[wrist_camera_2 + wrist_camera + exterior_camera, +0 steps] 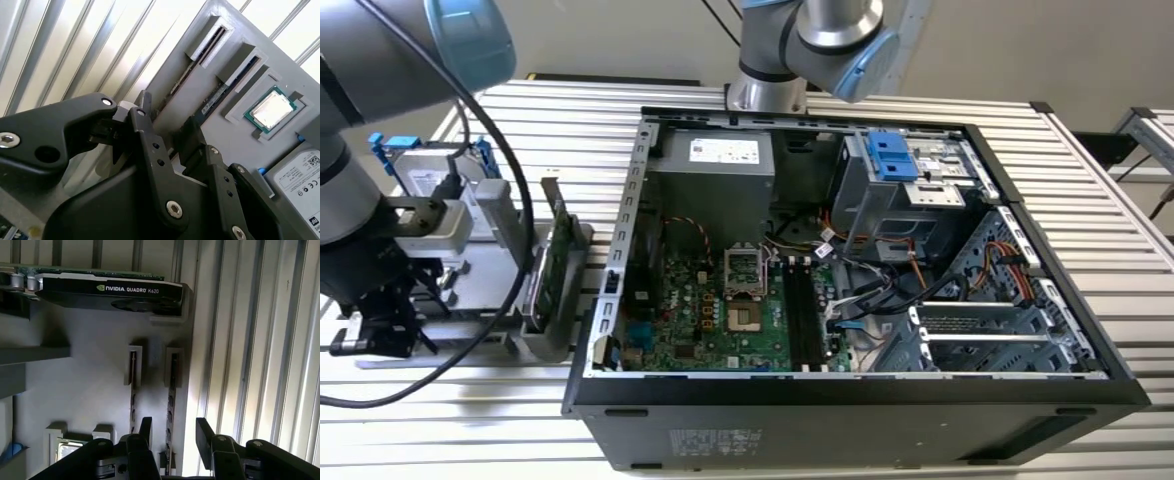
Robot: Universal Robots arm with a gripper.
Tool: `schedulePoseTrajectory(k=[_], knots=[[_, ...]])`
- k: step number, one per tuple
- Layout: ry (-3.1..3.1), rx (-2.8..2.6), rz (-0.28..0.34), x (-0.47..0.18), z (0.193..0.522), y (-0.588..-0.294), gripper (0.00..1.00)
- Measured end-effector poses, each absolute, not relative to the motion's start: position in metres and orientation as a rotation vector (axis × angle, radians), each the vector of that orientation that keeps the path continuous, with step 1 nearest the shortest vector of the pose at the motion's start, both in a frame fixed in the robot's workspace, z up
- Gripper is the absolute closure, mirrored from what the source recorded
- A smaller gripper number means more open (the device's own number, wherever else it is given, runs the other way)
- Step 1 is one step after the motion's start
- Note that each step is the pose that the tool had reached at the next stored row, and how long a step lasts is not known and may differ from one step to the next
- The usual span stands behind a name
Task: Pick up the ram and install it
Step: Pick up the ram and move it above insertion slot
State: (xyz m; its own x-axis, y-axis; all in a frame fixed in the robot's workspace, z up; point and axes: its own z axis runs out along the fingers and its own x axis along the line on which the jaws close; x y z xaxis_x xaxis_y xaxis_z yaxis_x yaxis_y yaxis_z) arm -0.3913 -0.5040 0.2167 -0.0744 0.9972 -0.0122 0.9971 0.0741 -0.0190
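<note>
The gripper [175, 432], a black two-fingered tool, is open. In the first wrist view its fingers [145, 429] stand apart on either side of the ram [172, 395], a long, thin circuit stick seen edge-on and dark. I cannot tell whether either finger touches it.

The ram stands on its edge in a raised slot of a flat grey plastic holder [75, 380]. Its slot is the one nearest the holder's outer border, just beside the slatted silver metal tabletop [260, 365]. A second thin stick [133, 385] stands in a matching slot next to it, parallel to the ram and outside the gripper's span. One finger sits between the two sticks and the other hangs over the holder's border.

On the same holder, well apart from the ram, a black graphics card with a green board [110, 290] stands on its edge. In the second wrist view a square processor chip with a green rim and a silver lid [272, 110] lies in its own recess near the two slots. The corner of a silver boxy hard drive [300, 180] lies just beyond it.

In the exterior view the grey and blue robot arm [374, 60] reaches down over the holder at the exterior view's left. The open black computer case [854, 400] lies on the tabletop beside it, with its green motherboard [707, 320] exposed.
</note>
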Motion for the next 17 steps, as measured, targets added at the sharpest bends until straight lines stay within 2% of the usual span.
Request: schedulePoseTrajectory(k=[17], knots=[[-2.300, -2.135, 0.037, -0.391, 0.202, -0.503, 0.00]])
